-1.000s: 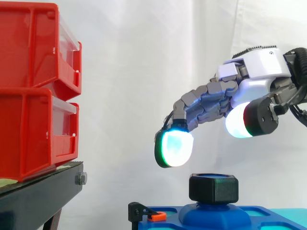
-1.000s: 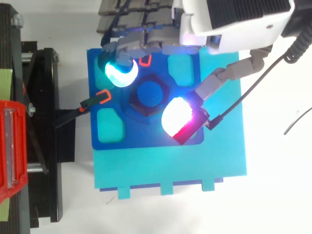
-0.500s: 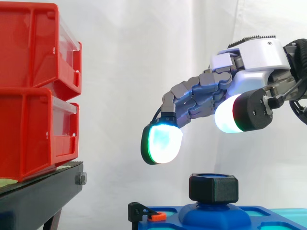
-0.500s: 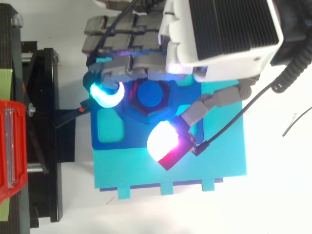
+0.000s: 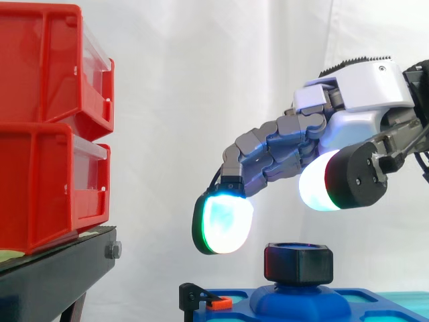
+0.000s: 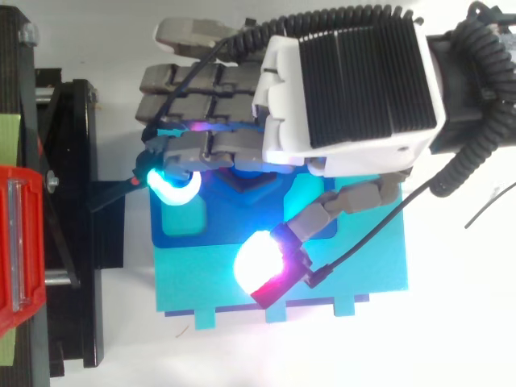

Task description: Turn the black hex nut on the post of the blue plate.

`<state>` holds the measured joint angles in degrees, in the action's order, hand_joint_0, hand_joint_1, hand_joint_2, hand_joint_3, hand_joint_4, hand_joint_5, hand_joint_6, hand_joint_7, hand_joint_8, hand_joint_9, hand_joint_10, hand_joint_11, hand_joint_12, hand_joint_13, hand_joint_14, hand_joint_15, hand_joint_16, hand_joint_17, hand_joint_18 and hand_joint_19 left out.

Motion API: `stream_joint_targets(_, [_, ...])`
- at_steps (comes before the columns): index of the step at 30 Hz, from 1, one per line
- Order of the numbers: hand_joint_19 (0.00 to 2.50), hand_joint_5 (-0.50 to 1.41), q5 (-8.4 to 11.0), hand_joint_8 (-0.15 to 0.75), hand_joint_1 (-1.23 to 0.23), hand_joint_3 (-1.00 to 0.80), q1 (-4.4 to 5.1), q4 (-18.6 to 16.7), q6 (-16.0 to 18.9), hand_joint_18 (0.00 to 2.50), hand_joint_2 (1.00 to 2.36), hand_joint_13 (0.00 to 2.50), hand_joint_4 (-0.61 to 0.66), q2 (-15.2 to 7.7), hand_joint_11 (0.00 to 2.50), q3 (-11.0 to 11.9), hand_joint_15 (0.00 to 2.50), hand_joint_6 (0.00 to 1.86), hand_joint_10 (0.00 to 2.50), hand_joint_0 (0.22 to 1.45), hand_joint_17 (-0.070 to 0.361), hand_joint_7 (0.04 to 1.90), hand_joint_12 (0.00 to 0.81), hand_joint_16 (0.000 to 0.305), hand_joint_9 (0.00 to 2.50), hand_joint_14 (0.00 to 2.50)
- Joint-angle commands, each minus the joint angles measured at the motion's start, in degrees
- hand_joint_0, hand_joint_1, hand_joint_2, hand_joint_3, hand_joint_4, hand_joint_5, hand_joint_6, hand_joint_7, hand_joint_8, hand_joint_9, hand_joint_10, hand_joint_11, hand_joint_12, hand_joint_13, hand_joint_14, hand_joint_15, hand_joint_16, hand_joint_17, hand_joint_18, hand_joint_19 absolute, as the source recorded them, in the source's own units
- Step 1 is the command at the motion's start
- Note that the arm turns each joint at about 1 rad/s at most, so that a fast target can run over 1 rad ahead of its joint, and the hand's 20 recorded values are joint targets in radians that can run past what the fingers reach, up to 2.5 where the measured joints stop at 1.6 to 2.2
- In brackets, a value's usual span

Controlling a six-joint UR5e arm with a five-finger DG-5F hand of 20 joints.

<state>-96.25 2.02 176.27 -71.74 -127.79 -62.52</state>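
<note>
Hand (image 5: 362, 90) hung above the blue plate (image 5: 375, 302) with my fingers loosely bent, spread away from the thumb and holding nothing. Black hex nut (image 5: 298, 263) sat on the plate's post (image 5: 298, 246), untouched. In the side view one glowing fingertip (image 5: 223, 225) hung just left of the nut and slightly above it, and my thumb pad (image 5: 322, 182) was above its right side. From the top, my fingers partly covered the nut. Red bins (image 5: 47, 127) stood well apart on their black stand (image 5: 53, 275).
</note>
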Motion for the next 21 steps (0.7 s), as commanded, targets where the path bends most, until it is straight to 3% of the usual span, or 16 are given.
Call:
stream_joint_targets(1, [0.00,-0.17,0.80,0.290,-0.47,-0.50,0.44,0.0,0.2,0.00,1.00,0.07,0.30,0.0,0.02,-0.1,0.00,0.50,0.00,0.45,0.138,0.94,0.393,0.062,0.35,0.00])
stream_joint_targets(21, [0.00,-0.17,0.45,0.290,-0.47,-0.50,0.53,4.0,0.2,0.00,1.00,0.07,0.29,0.0,0.02,-0.2,0.00,0.50,0.00,0.46,0.136,0.94,0.390,0.061,0.36,0.00])
